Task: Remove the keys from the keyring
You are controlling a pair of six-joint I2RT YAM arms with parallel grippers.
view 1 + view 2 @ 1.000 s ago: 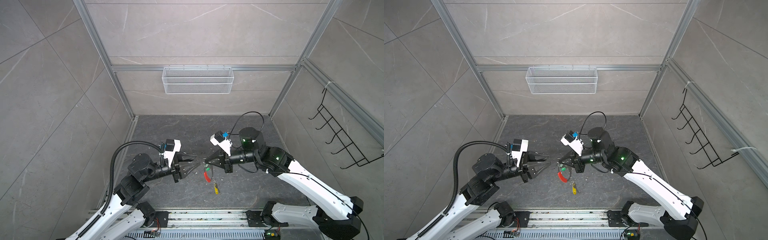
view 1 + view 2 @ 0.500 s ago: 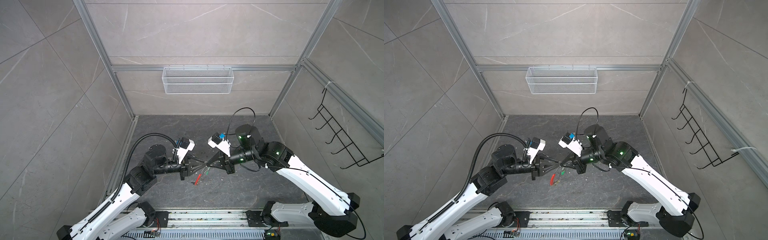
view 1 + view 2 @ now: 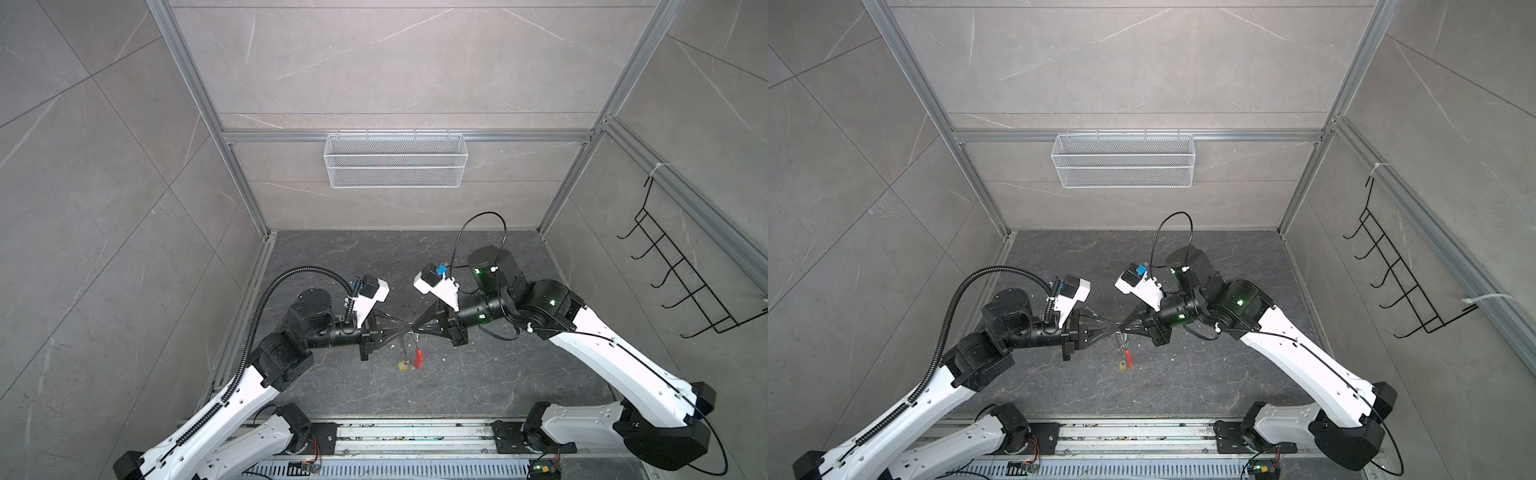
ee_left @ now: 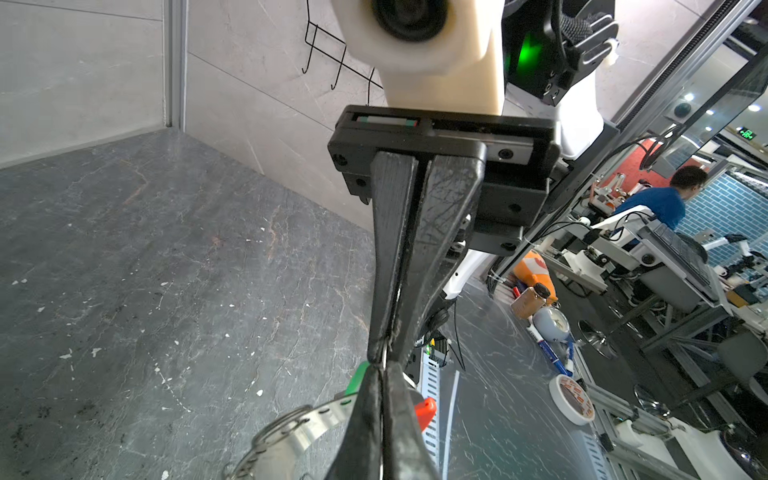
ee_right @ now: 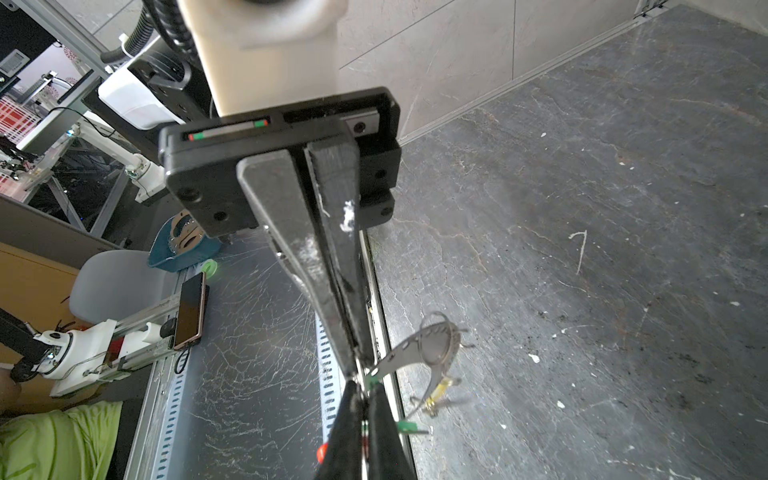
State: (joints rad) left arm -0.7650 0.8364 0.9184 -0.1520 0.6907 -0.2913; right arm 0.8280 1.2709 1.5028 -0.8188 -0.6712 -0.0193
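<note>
Two-handed hold now: left fingers (image 4: 365,424) have just clamped shut by the green tag (image 4: 358,379), on what exactly is unclear. They meet right fingers (image 4: 440,232) tip to tip; those pinch the keyring (image 3: 419,357) above the bench (image 3: 478,374). Yellow tag (image 3: 402,365) hangs below. Neither tag off yet; pulling can start.

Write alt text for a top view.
The left gripper and right gripper, both shut, meet tip to tip above a dark floor. A red-sleeved keyring with a yellow tag hangs below them.
</note>
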